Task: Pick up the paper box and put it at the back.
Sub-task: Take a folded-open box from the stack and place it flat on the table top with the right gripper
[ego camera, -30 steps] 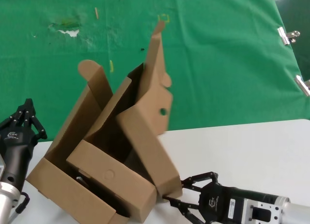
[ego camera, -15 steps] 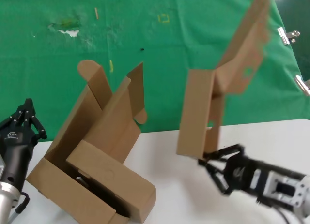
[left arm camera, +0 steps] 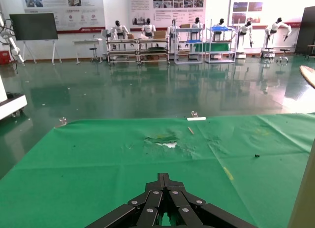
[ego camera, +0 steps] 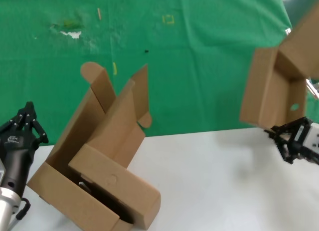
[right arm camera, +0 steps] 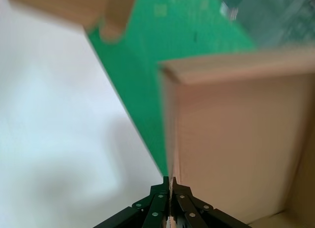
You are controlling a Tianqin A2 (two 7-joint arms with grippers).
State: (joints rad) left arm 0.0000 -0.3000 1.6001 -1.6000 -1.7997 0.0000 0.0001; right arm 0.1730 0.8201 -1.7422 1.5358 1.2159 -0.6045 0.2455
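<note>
The paper box (ego camera: pixel 271 91) is showing matt brown corrugated cardboard, its cut edges looking slightly rough. The other cardboard box (ego camera: pixel 99 161) is presenting the same dull brown board with creased folds. The green cloth sheet (ego camera: pixel 199 51) is lying as soft matt fabric, carrying a scuffed whitish patch (ego camera: pixel 70 31). The tabletop (ego camera: pixel 219 181) is appearing smooth, white and faintly satin. Both grippers, right (ego camera: pixel 289 143) and left (ego camera: pixel 25 123), are showing black, lightly glossy plastic or metal.
</note>
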